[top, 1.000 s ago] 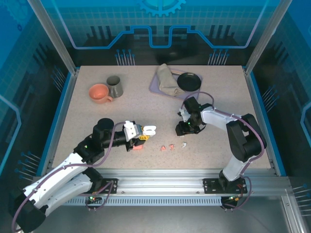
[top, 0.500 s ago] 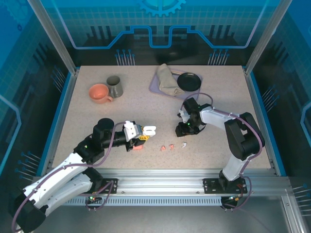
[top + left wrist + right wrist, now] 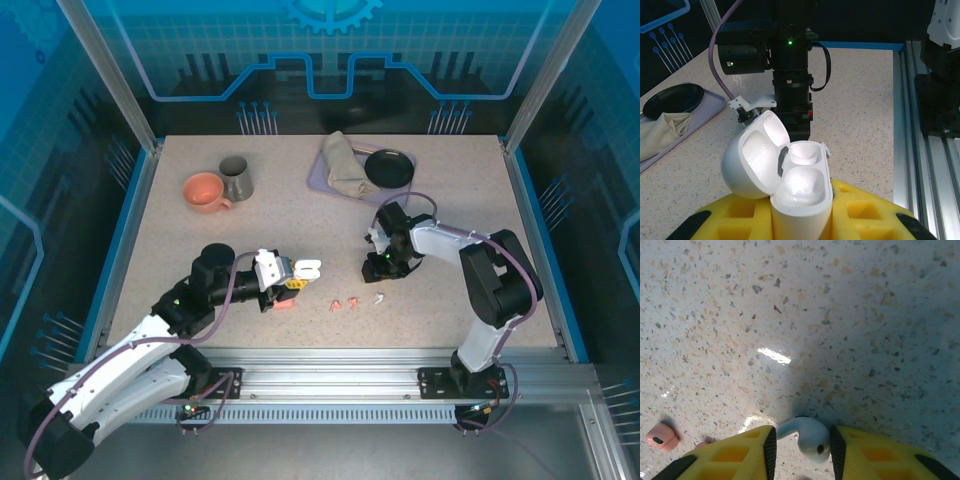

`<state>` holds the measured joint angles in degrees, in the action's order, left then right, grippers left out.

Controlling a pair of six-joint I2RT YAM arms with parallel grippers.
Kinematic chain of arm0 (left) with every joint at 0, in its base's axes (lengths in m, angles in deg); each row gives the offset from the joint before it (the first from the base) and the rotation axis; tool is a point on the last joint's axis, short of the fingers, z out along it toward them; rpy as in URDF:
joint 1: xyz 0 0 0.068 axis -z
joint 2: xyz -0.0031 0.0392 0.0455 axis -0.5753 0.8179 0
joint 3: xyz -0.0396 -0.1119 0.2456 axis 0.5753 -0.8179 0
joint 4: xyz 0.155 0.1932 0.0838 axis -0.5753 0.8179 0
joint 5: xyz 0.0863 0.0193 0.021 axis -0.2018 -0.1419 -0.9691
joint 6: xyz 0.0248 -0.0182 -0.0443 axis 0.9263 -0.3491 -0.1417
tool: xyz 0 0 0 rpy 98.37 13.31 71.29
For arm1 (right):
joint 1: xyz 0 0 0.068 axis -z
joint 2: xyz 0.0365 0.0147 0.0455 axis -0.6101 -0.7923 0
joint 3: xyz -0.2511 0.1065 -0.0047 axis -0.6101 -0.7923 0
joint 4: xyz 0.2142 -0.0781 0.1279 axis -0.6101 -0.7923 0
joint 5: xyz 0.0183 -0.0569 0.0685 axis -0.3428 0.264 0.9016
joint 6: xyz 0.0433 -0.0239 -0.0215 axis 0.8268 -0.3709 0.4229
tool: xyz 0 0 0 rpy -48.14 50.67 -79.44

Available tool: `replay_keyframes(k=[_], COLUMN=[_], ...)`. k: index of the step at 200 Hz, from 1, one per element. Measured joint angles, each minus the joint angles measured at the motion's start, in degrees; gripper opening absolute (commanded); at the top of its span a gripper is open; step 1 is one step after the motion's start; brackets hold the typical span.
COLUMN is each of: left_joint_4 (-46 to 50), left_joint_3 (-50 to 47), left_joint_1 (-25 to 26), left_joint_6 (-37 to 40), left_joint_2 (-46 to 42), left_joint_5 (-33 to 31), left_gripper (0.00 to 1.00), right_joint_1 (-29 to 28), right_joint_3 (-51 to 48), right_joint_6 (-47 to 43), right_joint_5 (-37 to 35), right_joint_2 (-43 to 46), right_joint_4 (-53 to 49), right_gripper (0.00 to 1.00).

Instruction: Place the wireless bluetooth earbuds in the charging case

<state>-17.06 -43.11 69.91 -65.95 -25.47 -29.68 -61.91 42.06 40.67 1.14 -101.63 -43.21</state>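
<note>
The speckled table (image 3: 300, 235) carries a lavender tray (image 3: 317, 172) at the back, holding a crumpled cloth (image 3: 343, 165) and a black plate (image 3: 388, 168). To its left sit a pink cup (image 3: 205, 192) and a grey mug (image 3: 236, 178) (just beside each other). The left gripper (image 3: 801, 207) is clamped on the white charging case (image 3: 801, 175). The case's lid (image 3: 752, 160) stands open and both wells are empty. The right gripper (image 3: 802, 442) is closing onto a white earbud (image 3: 811, 436) lying on the table, with a pad at each side. Two pink earbuds (image 3: 353, 299) and a second white earbud (image 3: 379, 297) lie loose between the arms.
</note>
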Motion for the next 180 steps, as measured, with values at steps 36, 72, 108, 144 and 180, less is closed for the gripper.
replay_keyframes(k=[36, 72, 108, 144, 180], left_joint_4=[0.3, 0.4, 0.6, 0.9, 0.9], left_joint_3=[0.0, 0.0, 0.0, 0.0, 0.0], left_joint_1=[0.0, 0.0, 0.0, 0.0, 0.0], left_joint_6=[0.0, 0.0, 0.0, 0.0, 0.0], left_joint_2=[0.0, 0.0, 0.0, 0.0, 0.0], left_joint_5=[0.0, 0.0, 0.0, 0.0, 0.0], left_gripper=[0.0, 0.0, 0.0, 0.0, 0.0], right_joint_1=[0.0, 0.0, 0.0, 0.0, -0.1], right_joint_3=[0.0, 0.0, 0.4, 1.0, 1.2], right_joint_6=[0.2, 0.3, 0.4, 0.4, 0.4], right_joint_5=[-0.6, -0.9, -1.1, -1.3, -1.2], right_joint_2=[0.0, -0.1, -0.5, -1.0, -1.0], right_joint_4=[0.0, 0.0, -0.3, -1.0, -0.6], right_gripper=[0.33, 0.31, 0.3, 0.27, 0.25])
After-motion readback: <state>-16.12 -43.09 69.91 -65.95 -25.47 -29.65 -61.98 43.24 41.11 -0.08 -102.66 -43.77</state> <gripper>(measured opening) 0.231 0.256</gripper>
